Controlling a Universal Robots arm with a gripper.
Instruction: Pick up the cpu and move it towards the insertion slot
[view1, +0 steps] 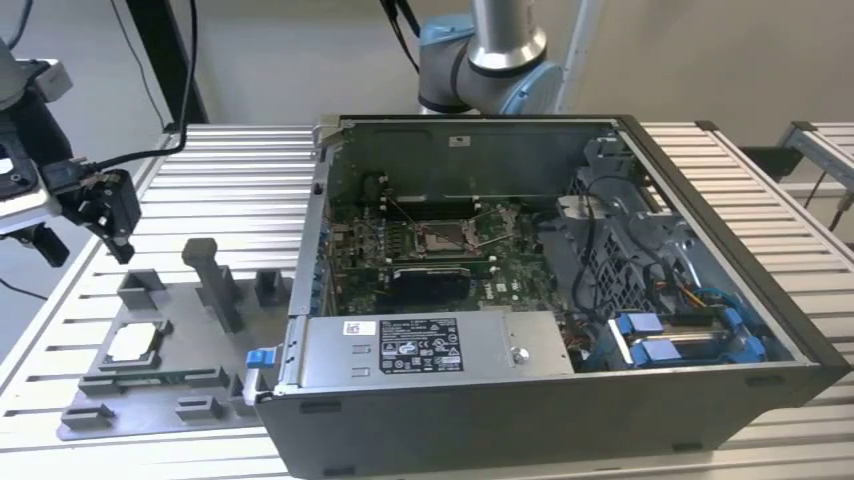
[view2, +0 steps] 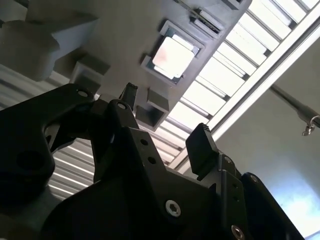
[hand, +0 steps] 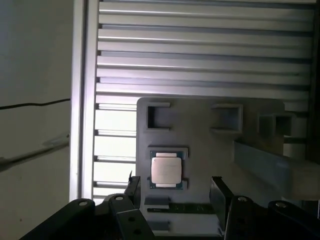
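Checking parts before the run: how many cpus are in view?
1. The cpu sits in the grey fixture plate, on the exterior view's left of the computer case. Others may be hidden inside.

Arm: grey column and blue-capped joint stand upright at the back of the exterior view. Wrist: at the exterior view's far left edge, raised. My pincer hangs below the wrist, pointing down with a slight tilt. In both wrist views its two black fingers stand well apart, with a wide gap and nothing gripped between them. The tips touch nothing.
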